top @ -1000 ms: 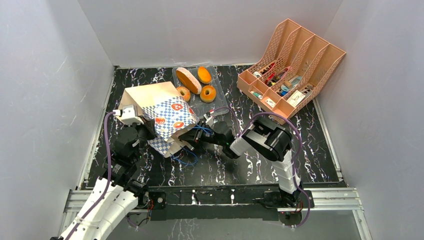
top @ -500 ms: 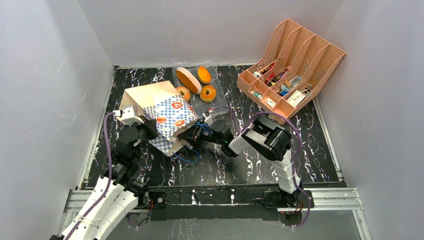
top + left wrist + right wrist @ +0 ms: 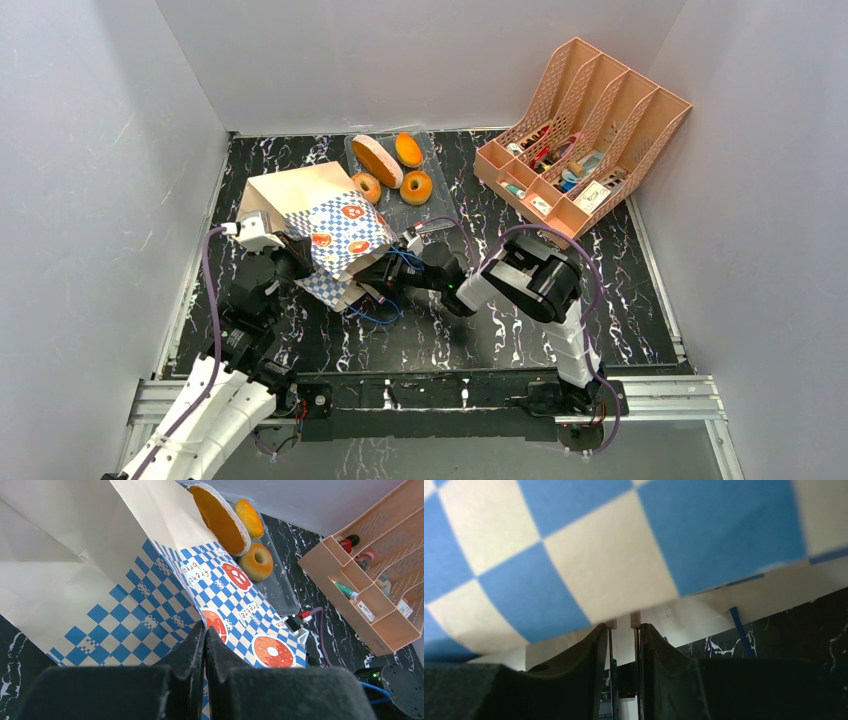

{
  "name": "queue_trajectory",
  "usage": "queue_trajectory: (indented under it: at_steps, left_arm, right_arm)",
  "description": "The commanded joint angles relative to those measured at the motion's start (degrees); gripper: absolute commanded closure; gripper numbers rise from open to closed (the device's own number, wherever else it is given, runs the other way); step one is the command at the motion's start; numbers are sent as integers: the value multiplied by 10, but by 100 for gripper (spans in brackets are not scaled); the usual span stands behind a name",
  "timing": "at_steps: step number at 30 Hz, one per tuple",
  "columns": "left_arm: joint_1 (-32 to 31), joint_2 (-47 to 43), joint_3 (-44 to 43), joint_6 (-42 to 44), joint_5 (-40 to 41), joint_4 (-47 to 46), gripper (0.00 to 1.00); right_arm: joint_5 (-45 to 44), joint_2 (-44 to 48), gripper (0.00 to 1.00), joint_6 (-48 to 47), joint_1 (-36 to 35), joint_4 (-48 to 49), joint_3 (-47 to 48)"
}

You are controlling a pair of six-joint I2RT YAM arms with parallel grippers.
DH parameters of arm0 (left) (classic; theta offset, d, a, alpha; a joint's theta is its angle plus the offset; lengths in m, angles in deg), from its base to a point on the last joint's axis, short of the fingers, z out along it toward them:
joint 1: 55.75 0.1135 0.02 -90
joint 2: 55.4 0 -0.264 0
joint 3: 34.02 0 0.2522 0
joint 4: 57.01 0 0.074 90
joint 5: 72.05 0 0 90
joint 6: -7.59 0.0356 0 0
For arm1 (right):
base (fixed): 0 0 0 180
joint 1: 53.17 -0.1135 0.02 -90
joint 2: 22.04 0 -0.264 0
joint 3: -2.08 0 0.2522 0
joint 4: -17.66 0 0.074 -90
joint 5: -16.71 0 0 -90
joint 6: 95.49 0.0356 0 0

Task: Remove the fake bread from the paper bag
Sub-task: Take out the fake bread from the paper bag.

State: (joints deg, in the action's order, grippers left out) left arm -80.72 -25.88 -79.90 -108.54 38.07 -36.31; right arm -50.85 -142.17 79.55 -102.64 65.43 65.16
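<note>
1. Cream paper bag [image 3: 300,195], one, with a blue-and-white checkered band, lying on its side on the black marbled table [image 3: 620,290]. Mouth end raised, facing the near right. Blue wiring of the right gripper [image 3: 372,308] trailing on the table below the mouth.
2. Four pieces of fake bread [image 3: 377,160] in view, all outside the bag, in one clear tray [image 3: 392,205] just behind it: one oval loaf, one round bun [image 3: 408,150], two ring donuts [image 3: 367,187] [image 3: 416,186]. Inside of the bag hidden.
3. One pink lattice organizer [image 3: 585,130] with four slots at the back right, well apart from the bag.
4. Left gripper [image 3: 204,630] clenched, fingertips pressed together against the checkered band at the bag's near left edge. Impossible to tell whether paper is nipped between them.
5. Right gripper [image 3: 624,630] at the bag's mouth, tucked under the checkered band, jaws a narrow slit apart, nothing seen gripped. Bread in the tray farther back, beyond the bag's corner, apart from both grippers.
6. Compared with a second ago: bag and its checkered mouth end practically where they were. Bread, tray and organizer unmoved.
</note>
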Motion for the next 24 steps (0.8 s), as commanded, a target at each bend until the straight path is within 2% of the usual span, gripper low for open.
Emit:
queue_trajectory:
  at_steps: [1, 13, 17, 19, 24]
  left_arm:
    - [-3, -15, 1, -7, 0, -10, 100]
    - [-3, -56, 46, -70, 6, -20, 100]
    - [-2, -85, 63, -123, 45, -14, 100]
    - [-2, -110, 77, -158, 77, -11, 100]
    - [-3, -135, 99, -198, 83, -23, 100]
  right_arm:
    - [-6, 11, 74, 25, -12, 50, -15]
    - [-64, 58, 75, 101, -41, 108, -92]
    - [-106, 51, 76, 177, -56, 230, -149]
    - [-118, 55, 77, 187, -57, 256, -176]
    - [-116, 42, 77, 189, -66, 255, -147]
